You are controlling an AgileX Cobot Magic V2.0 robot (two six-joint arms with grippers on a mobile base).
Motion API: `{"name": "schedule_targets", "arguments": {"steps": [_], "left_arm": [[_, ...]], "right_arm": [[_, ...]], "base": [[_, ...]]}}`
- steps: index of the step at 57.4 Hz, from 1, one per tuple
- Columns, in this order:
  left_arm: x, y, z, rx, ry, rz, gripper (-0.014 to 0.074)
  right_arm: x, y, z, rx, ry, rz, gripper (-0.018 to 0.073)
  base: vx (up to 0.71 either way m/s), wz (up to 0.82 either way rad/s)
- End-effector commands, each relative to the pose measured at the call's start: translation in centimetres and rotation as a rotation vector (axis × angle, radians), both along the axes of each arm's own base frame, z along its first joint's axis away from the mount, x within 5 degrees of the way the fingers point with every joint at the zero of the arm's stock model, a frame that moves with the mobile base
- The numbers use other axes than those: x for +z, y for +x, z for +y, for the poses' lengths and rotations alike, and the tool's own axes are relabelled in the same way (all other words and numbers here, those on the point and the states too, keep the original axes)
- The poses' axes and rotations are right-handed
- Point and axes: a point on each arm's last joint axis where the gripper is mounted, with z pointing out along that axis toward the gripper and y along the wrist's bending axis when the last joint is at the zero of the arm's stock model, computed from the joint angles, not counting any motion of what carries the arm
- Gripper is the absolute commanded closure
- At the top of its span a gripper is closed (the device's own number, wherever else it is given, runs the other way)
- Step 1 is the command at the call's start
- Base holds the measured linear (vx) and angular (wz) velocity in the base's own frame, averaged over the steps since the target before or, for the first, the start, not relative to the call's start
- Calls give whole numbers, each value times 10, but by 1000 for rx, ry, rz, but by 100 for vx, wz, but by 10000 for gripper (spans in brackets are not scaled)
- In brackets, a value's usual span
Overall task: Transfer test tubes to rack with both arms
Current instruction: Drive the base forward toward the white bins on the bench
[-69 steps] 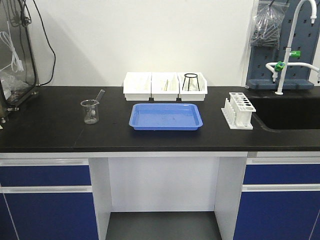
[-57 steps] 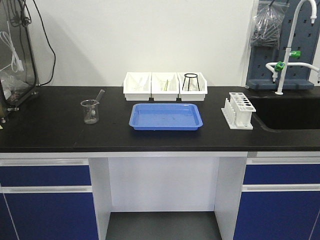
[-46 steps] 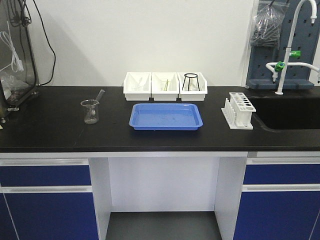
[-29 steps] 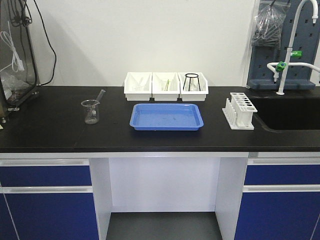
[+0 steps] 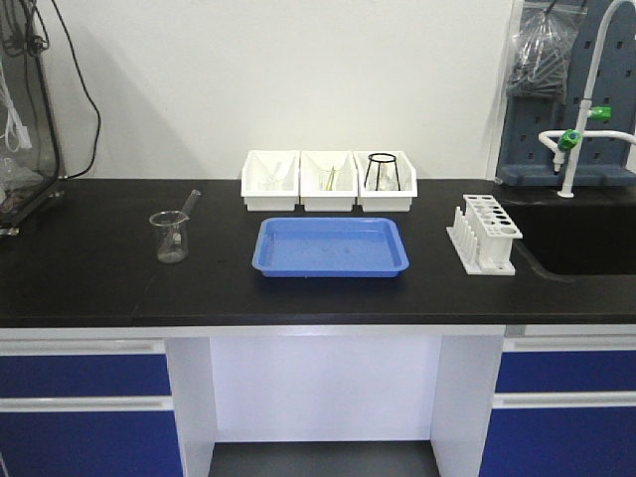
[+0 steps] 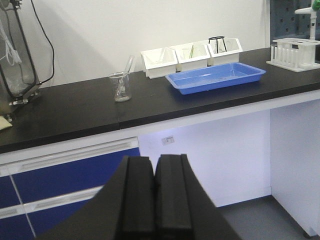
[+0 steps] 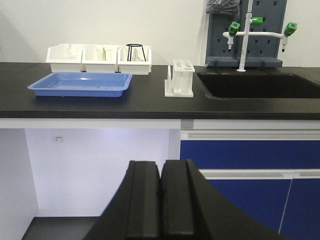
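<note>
In the front view, one test tube (image 5: 189, 204) is leaning in the glass beaker (image 5: 171, 238) at the left of the black worktop (image 5: 89, 268). It is sitting well apart from the rack (image 5: 484, 235), which is standing at the right beside the sink (image 5: 576, 238), with a blue tray (image 5: 330, 248) lying between them. The rack's holes are looking empty, and neither arm is showing here. In the left wrist view, the left arm's fingers (image 6: 137, 200) are pressing together on nothing, hanging below the worktop's edge, with the beaker up ahead. In the right wrist view, the right arm's fingers (image 7: 145, 200) are pressing together too, empty and facing the rack. By my judgement, the whole transfer is waiting to be done: reaching, grasping and slotting.
</note>
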Motion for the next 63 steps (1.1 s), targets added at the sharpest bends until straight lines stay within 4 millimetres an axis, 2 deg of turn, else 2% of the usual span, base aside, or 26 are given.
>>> {"name": "schedule_targets", "arguments": {"steps": [1,63], "left_arm": [[-1,0,1,16,-22,-67,617],[-1,0,1,15,-22,-66,617]], "right_arm": [[4,0,0,1,-4,-74,566],[4,0,0,1,-4,-74,566]], "base": [[29,-3],[39,-1]]}}
